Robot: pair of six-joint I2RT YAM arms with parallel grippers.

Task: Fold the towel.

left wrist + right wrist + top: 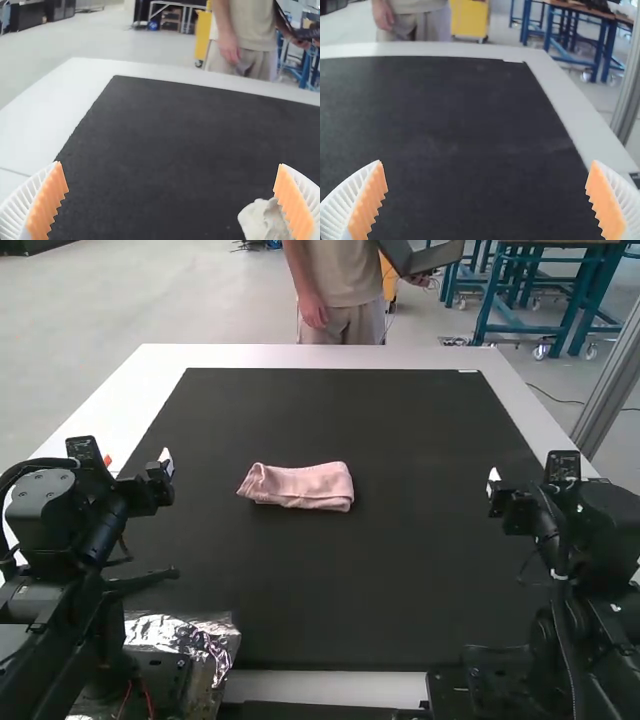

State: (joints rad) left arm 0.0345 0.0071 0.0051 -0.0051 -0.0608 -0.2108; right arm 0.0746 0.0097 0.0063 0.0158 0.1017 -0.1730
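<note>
With my left gripper (170,165) and right gripper (486,162) spread wide and empty, pinching only one layer of the folded towel (300,486) could unfold it.

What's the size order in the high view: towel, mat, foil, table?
1. Table
2. Mat
Not ranked: towel and foil. Foil is nearer the camera and partly hidden.

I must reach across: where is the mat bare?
The black mat is bare from the pink towel to the far white border, and to the near one. Crowded: beside the left gripper and right gripper.
</note>
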